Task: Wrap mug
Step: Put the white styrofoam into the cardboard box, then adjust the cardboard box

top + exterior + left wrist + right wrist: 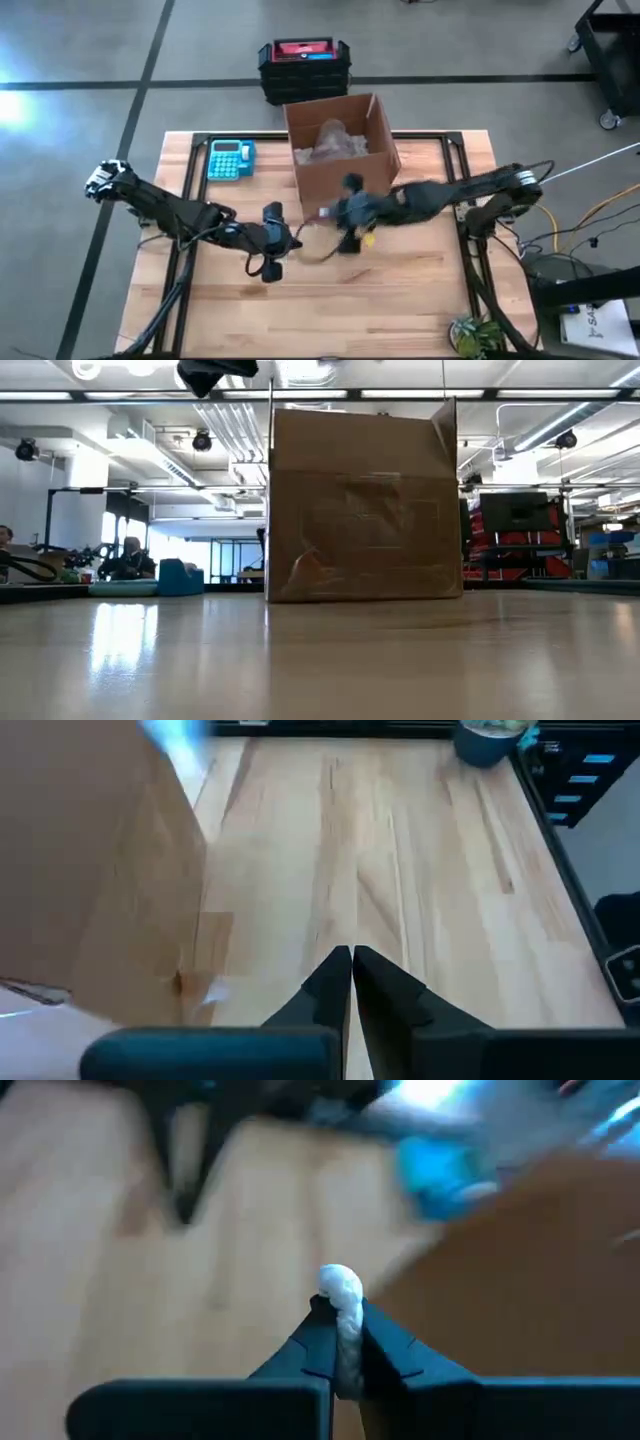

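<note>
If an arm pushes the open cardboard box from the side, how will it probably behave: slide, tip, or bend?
The cardboard box stands upright on a flat base, with only wrapped bundle showing inside, so it is probably light and would slide on the smooth table. Pushed high, its thin walls may flex or it could tip.

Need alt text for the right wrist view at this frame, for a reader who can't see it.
The right claw is shut on a thin piece of white material that sticks up between its dark fingers. Behind it, blurred, lie the wooden table, a brown cardboard box and a blue object too smeared to identify.
</note>
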Controlling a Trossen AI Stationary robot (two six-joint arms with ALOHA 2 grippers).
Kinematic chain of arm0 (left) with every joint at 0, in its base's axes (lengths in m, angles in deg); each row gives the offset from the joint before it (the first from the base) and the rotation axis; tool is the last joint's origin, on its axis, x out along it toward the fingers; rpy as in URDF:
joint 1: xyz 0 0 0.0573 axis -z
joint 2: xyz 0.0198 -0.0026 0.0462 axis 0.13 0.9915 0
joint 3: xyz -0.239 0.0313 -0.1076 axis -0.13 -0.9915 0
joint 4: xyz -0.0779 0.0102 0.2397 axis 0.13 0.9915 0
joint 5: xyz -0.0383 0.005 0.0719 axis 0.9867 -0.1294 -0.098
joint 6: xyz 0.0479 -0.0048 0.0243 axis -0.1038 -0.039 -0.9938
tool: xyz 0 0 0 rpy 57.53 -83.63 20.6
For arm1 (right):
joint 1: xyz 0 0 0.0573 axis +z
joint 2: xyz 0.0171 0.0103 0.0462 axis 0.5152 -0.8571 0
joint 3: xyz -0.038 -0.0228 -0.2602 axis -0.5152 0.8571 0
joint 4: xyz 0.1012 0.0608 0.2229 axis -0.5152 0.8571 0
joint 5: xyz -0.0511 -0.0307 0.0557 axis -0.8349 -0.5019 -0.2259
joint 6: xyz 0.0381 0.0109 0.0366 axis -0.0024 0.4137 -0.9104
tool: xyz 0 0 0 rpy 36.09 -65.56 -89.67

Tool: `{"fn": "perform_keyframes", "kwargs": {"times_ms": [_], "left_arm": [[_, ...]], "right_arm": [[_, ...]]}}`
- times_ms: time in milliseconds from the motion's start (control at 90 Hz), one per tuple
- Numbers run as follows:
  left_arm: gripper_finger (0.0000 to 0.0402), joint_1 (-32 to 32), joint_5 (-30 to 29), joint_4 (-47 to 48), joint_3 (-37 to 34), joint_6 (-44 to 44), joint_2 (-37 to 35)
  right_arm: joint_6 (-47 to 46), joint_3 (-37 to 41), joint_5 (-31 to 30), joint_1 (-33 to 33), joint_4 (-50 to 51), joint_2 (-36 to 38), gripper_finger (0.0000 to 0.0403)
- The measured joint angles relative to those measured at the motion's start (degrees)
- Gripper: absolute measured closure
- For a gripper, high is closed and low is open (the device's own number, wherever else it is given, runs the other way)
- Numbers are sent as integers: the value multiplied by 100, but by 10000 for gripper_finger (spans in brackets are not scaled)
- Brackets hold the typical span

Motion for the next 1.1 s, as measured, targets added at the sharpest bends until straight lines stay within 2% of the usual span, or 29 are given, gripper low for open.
{"fn": "perform_keyframes", "kwargs": {"times_ms": [78, 156, 256, 333, 400, 478, 667, 811, 867, 967, 1033, 1100], "left_arm": [[397, 2, -9, -14, 0, -1, -4], [397, 2, -6, -10, 0, 17, -2], [397, 2, -8, -34, 2, 39, -4], [397, 2, -9, -32, 2, 42, -2], [397, 2, -6, -34, 4, 42, -2], [397, 2, -4, -28, 4, 42, -2], [397, 7, -4, 9, 4, 44, -2], [397, 9, -4, 125, 4, 6, -2], [397, 9, -23, 106, 4, 0, -6], [400, 9, -26, 121, 4, -5, -43], [400, 7, -93, 146, 4, -106, -105], [400, 6, -551, 201, -33, -252, -162]], "right_arm": [[371, -39, -342, -438, -126, 340, 402], [577, -31, -332, -983, -288, 484, 402], [623, -13, 133, -1708, -269, 543, 402], [269, -16, 545, -2266, -259, 512, 393], [-240, -20, 785, -2646, -253, 361, 376], [-275, -1, 1013, -2935, -165, 159, 346], [-23, -4, 1189, -2984, -149, 102, 254], [131, -186, 1192, -2866, 457, 427, 206], [-55, -333, 1278, -2791, 893, 620, 196], [-351, -345, 1829, -2583, 1532, 1076, 190], [-462, -80, 2249, -2334, 1512, 1414, 193], [-640, 361, 2522, -2124, 1546, 1752, 202]]}}
